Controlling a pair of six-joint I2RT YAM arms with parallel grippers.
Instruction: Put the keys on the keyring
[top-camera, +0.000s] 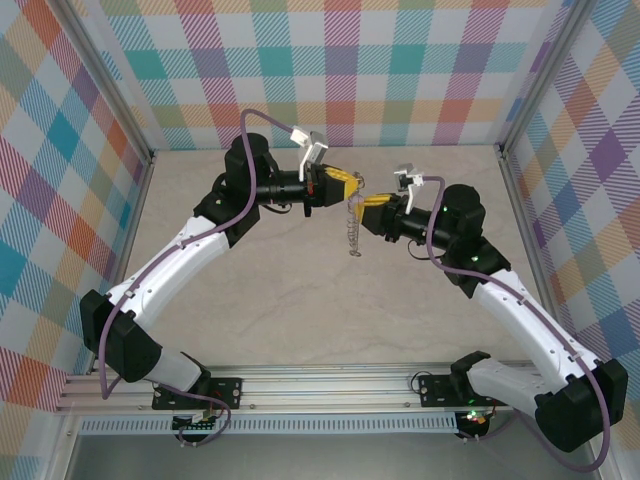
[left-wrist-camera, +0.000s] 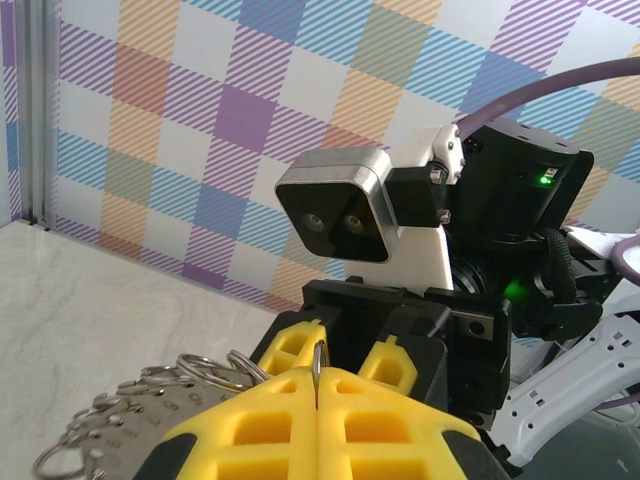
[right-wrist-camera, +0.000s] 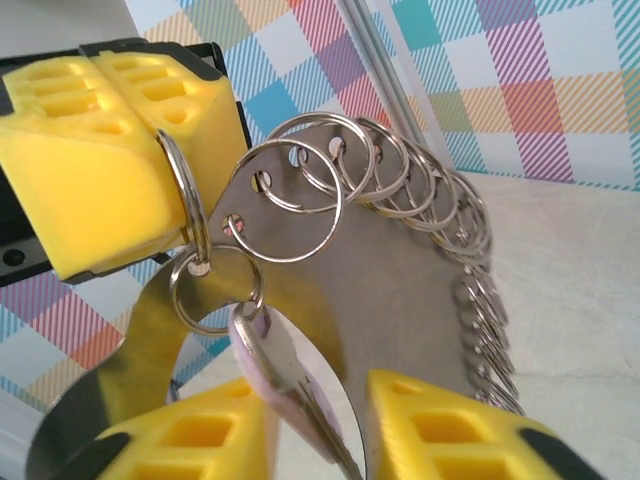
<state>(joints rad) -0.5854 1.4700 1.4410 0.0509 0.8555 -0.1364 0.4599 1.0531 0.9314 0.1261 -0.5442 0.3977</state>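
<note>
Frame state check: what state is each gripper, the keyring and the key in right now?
left gripper: shut on a rim loop of the keyring.
right gripper: fingers apart on either side of the key; whether it grips is unclear.
keyring: raised, hanging from the left gripper.
key: between the right gripper's fingers, lilac head toward the keyring; cannot tell if it is threaded on.

L pincer (left-wrist-camera: 318, 380) clamped on keyring (left-wrist-camera: 130, 425) rim; R wrist cam (left-wrist-camera: 335, 215) facing.
</note>
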